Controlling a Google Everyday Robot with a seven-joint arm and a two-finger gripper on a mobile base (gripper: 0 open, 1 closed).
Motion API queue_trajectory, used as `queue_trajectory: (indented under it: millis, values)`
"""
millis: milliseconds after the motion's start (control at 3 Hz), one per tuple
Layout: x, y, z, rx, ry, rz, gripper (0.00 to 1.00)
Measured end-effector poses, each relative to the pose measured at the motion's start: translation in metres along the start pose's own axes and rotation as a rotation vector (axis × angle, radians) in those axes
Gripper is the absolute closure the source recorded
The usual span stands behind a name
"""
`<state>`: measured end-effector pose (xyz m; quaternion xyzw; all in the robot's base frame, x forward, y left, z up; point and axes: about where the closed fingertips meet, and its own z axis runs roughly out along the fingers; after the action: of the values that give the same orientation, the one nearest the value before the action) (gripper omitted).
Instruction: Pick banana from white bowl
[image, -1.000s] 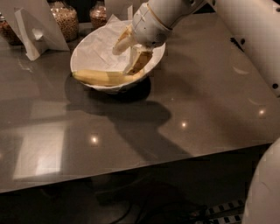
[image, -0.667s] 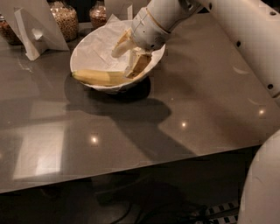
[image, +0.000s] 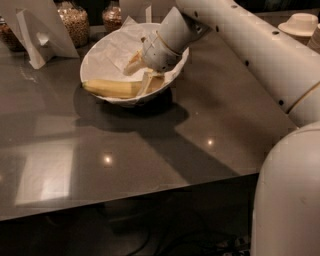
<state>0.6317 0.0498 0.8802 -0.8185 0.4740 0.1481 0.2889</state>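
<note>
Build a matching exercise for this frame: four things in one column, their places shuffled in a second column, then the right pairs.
Things
1. banana
2. gripper
3. glass jars
4. stack of small dishes

Places
A. far right edge of the view, beyond the arm
B. lying in the white bowl, along its near side
C. behind the bowl, at the back of the table
D. reaching into the bowl, open, at the banana's right end

Pairs: 1-B, 2-D, 3-C, 4-A

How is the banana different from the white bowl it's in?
The banana is yellow and long; the white bowl is pale and round. The banana lies flat, while the bowl's rim slants. The bowl is wider than the banana. Both have the gripper at them: it reaches into the bowl by the banana's end.
</note>
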Motion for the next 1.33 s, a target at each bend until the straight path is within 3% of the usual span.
queue_trajectory:
  millis: [333, 1000, 1333]
  values:
    - [0.000, 0.002, 0.007, 0.002, 0.009, -0.001, 0.40]
    - [-0.003, 0.004, 0.001, -0.017, 0.072, -0.029, 0.82]
    - [-0.013, -0.002, -0.015, -0.030, 0.134, -0.089, 1.00]
